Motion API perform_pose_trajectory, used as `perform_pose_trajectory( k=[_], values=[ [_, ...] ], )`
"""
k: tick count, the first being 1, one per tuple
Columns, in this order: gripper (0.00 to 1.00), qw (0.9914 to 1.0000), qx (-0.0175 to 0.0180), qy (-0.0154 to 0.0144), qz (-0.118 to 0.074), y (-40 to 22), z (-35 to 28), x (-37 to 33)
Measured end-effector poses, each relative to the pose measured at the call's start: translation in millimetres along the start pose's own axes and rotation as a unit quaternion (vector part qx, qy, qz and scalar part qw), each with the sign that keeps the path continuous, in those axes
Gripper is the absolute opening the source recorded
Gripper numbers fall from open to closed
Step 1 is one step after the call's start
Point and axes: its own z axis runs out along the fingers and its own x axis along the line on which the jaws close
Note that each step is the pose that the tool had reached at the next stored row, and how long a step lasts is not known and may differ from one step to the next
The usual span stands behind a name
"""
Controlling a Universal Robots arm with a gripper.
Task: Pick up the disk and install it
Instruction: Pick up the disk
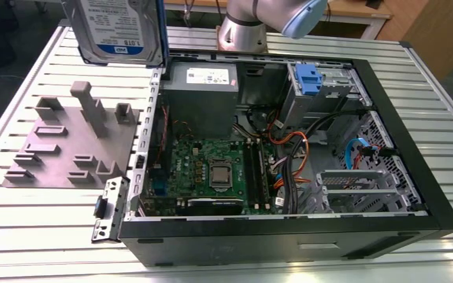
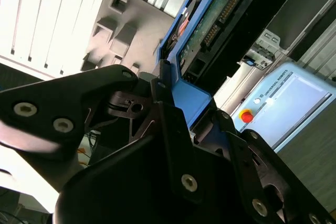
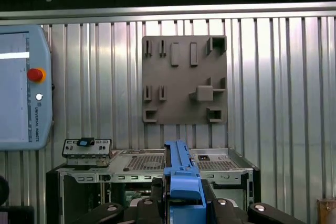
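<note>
The disk (image 1: 120,29), a silver drive with a white-and-blue label and a blue carrier frame, hangs in the air above the back left corner of the open computer case (image 1: 289,147) in the exterior view. In the second wrist view its green circuit-board side (image 2: 220,14) faces the camera, and my gripper (image 2: 189,114) is shut on the blue frame between black fingers (image 2: 157,103). In the first wrist view the disk (image 3: 178,177) stands edge-on, clamped in my gripper (image 3: 184,205), high above the case.
The case lies on its side on a slatted metal table (image 1: 38,236). Inside it are a grey power supply box (image 1: 203,88), a motherboard (image 1: 210,171) and a metal drive cage with a blue tab (image 1: 309,79). A grey fixture plate (image 1: 69,141) lies beside it; a teach pendant (image 3: 21,87) lies farther off.
</note>
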Motion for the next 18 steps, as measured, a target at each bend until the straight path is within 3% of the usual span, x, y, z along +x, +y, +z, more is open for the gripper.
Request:
perform_pose_trajectory(
  k=[2,14,15,17,18],
  values=[
    [0.36,1.00000,0.0000,0.0000,0.000,-2.4,0.0,-0.1],
    [0.36,1.00000,-0.0001,-0.0012,0.000,-2.5,0.0,0.0],
    [0.36,0.99999,-0.0002,-0.0044,0.000,-2.5,0.0,0.2],
    [0.36,0.99980,-0.0007,-0.0199,0.000,-2.5,0.0,1.4],
    [0.36,0.99977,-0.0008,-0.0213,0.000,-2.5,0.1,2.3]
  ],
)
